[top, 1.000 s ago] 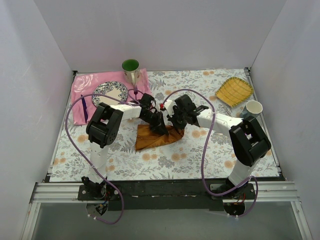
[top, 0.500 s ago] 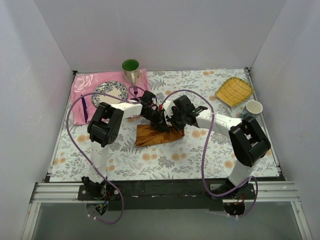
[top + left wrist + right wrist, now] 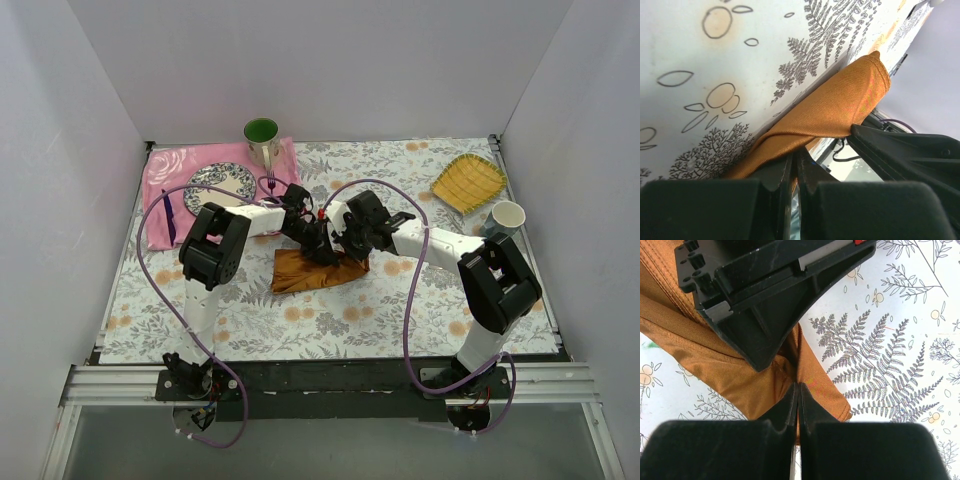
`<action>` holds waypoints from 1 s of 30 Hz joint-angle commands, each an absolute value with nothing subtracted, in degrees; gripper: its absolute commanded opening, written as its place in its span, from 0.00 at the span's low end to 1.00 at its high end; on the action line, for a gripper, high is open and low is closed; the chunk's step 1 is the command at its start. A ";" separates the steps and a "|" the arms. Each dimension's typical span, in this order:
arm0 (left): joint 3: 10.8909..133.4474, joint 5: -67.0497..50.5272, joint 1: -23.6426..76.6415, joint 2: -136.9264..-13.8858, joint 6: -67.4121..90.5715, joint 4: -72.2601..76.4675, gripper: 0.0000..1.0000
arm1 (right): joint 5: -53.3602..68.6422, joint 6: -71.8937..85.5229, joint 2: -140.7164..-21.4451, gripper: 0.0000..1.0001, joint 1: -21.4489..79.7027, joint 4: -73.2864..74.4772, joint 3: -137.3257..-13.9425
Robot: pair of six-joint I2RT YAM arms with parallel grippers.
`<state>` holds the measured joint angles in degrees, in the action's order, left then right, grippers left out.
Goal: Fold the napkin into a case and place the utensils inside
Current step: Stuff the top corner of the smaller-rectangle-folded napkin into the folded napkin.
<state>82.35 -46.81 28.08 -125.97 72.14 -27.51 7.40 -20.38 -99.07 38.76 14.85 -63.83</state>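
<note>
The rust-orange napkin point(image 3: 310, 272) lies partly folded and bunched on the floral table mat, near the middle. My left gripper point(image 3: 322, 250) is shut on a fold of the napkin point(image 3: 830, 110) at its far edge, with cloth pinched between the fingers point(image 3: 795, 156). Right beside it, my right gripper point(image 3: 352, 256) is shut on the napkin's point(image 3: 735, 372) right corner, the cloth running into its closed tips point(image 3: 798, 388). The left gripper's black body point(image 3: 765, 290) fills the top of the right wrist view. A slim purple utensil point(image 3: 170, 214) lies on the pink cloth.
A pink cloth point(image 3: 160, 170) at the back left carries a patterned plate point(image 3: 218, 185) and a green-lined mug point(image 3: 262, 140). A yellow woven tray point(image 3: 468, 182) and a white paper cup point(image 3: 507, 217) stand at the back right. White walls enclose the table.
The left gripper has shifted slightly and the right has stayed still, with the cloth still pinched. The napkin's outline on the table has become a little narrower front to back.
</note>
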 commanded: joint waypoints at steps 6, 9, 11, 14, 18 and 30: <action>82.53 -44.21 27.16 -127.71 71.89 -28.57 0.00 | 6.23 -20.31 -96.77 0.29 37.45 17.13 -68.37; 82.18 -44.47 27.16 -127.70 72.24 -27.95 0.00 | 9.83 -19.07 -96.42 0.42 36.30 19.33 -69.87; 82.18 -44.56 27.25 -127.62 72.33 -27.95 0.00 | 11.59 -18.90 -96.15 0.47 36.30 20.21 -69.96; 82.44 -44.82 27.16 -127.79 72.60 -27.86 0.00 | 12.75 -19.42 -96.85 0.56 36.82 20.65 -69.43; 82.62 -44.91 27.16 -127.79 72.51 -28.12 0.00 | 10.56 -19.77 -98.96 0.57 37.44 20.83 -68.99; 82.53 -45.17 27.07 -127.53 72.42 -28.04 0.00 | 3.26 -22.32 -101.78 0.50 39.64 15.65 -63.90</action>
